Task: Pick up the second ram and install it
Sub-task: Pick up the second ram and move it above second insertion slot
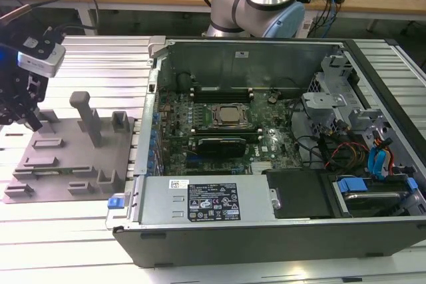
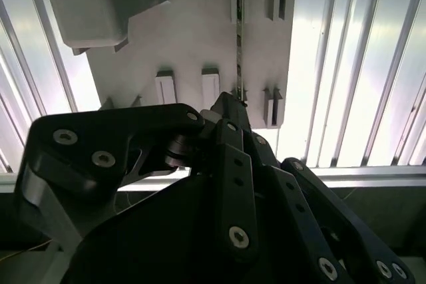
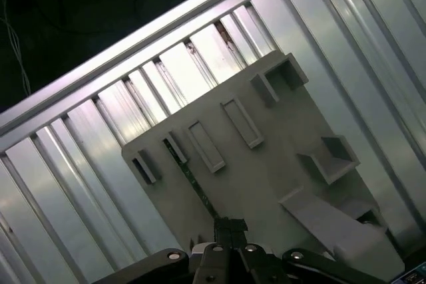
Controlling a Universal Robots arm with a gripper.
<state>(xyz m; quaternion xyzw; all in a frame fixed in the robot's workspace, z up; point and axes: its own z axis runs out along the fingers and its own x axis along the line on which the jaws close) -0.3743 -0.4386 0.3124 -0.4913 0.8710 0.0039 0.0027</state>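
Jaws look closed, tips together with nothing between them. My gripper [image 2: 229, 102] hangs over the left end of the grey tray [image 1: 63, 154], at the far left of the exterior view, and looks clear of it. My read on the step: pick-up approach, second ram [image 2: 238, 44] not yet grabbed. It stands on edge in the tray's holders, lower left of the exterior view, well apart from the open computer case [image 1: 266, 237] at centre. Its long axis runs roughly left-right in the exterior view, one end toward the case. In the second wrist view the stick [image 3: 188, 176] lines up straight off my tips. Judgement: a grab calls for parted jaws, squared across the thin edge, and a straight descent. Any skew could lever it in the holders.
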